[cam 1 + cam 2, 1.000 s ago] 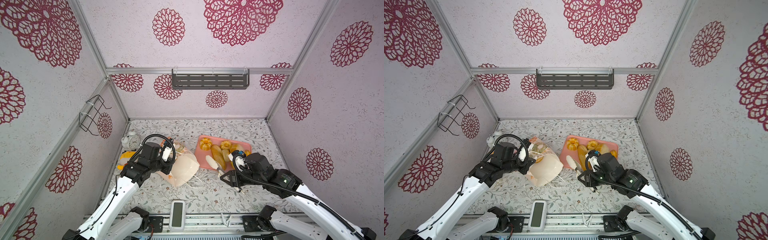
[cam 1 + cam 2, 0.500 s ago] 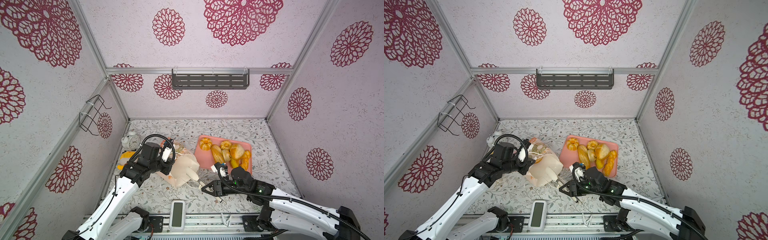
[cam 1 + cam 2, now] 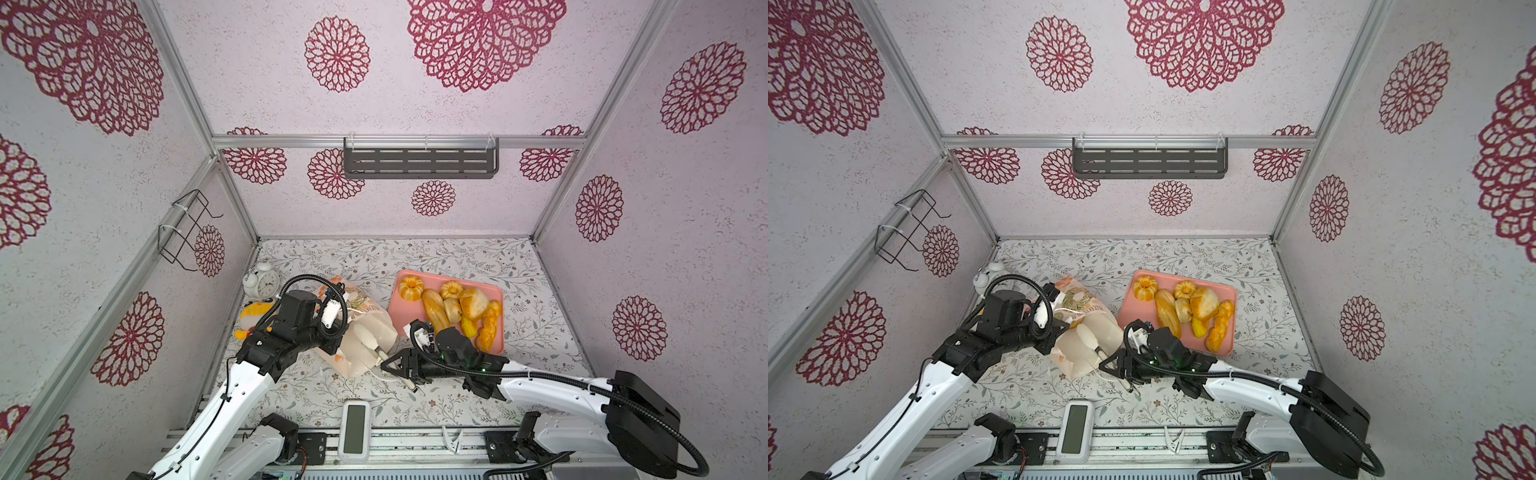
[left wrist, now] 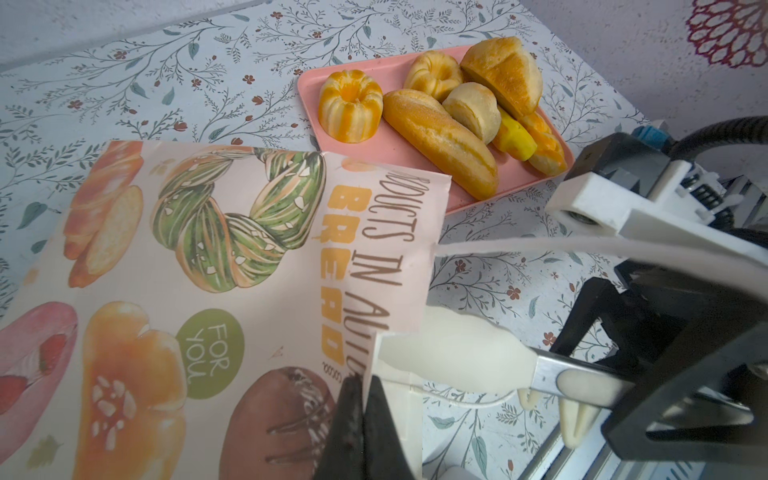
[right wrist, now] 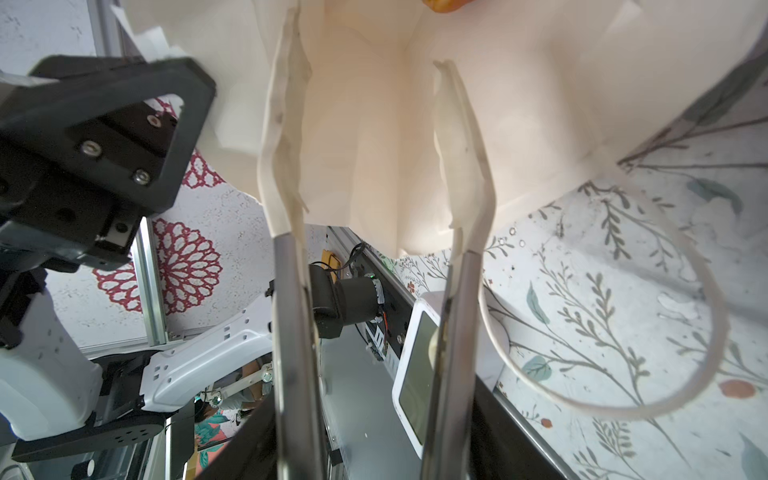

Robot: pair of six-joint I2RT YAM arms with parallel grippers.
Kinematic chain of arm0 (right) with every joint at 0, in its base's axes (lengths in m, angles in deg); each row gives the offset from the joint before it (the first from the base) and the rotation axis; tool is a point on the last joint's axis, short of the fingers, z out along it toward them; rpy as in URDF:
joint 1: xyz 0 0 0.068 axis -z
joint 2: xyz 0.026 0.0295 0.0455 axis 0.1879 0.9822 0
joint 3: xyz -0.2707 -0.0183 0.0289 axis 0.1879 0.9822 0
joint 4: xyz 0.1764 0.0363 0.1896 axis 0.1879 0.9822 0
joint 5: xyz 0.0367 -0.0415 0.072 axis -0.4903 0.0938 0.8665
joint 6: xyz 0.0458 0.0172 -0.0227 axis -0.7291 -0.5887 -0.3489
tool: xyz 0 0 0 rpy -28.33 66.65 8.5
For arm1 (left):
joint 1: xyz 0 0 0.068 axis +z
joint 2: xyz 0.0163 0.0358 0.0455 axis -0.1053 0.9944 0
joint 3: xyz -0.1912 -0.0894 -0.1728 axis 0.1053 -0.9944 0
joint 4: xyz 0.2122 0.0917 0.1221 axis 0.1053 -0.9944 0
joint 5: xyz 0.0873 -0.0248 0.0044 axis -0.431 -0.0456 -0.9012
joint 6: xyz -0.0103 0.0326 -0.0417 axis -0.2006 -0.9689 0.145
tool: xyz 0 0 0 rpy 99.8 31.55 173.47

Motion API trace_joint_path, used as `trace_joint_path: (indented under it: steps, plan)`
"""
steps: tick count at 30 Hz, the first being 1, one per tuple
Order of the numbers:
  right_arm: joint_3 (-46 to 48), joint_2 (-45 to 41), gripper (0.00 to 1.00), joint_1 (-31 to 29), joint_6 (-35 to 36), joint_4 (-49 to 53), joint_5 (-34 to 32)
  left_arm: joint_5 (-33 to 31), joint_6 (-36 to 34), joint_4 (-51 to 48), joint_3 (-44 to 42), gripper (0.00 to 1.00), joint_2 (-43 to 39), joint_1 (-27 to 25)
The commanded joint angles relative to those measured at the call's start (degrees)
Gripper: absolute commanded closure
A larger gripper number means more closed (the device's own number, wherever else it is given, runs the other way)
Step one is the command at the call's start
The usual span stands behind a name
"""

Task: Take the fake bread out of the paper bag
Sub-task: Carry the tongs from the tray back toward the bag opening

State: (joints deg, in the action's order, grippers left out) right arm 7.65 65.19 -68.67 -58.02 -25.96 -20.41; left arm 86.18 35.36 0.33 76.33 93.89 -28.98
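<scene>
Left arm bent over the table, left gripper (image 4: 362, 384) clamped on the paper bag (image 3: 384, 332) rim. Right arm stretched low toward 9 o'clock, right gripper (image 5: 365, 45) holding tongs, their tips apart inside the bag mouth. A second ago it stood at the pink tray (image 4: 386, 149). Fake bread (image 3: 453, 309) lies on the tray, at 2 o'clock of the right gripper.

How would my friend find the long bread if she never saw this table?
In a top view, start at the flowery table, then find the flat pink tray right of its middle. Near the tray's left side, beside the fluted bun in its far corner, lies the long loaf: a smooth, slim golden-brown stick, while its neighbours are round or stubby.
</scene>
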Motion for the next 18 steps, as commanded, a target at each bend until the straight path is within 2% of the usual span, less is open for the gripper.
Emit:
trace_joint_path:
  steps: [1,4,10,18]
  plan:
    - [-3.18,1.73,0.36,0.36,-1.06,-6.95,0.16,3.45,-0.75,2.2,0.39,1.0,-0.68,0.27]
    - [-4.17,6.01,0.34,1.1,-2.85,-10.99,1.76,5.17,-0.46,3.07,-0.31,1.0,-0.7,0.29]
    - [-4.58,14.53,0.35,4.19,-11.05,-20.03,5.56,6.86,-0.69,3.41,0.03,1.0,-0.74,0.33]
    - [-7.36,18.43,0.37,5.16,-12.1,-19.39,7.47,7.24,-1.8,3.48,0.61,1.0,-0.29,0.31]
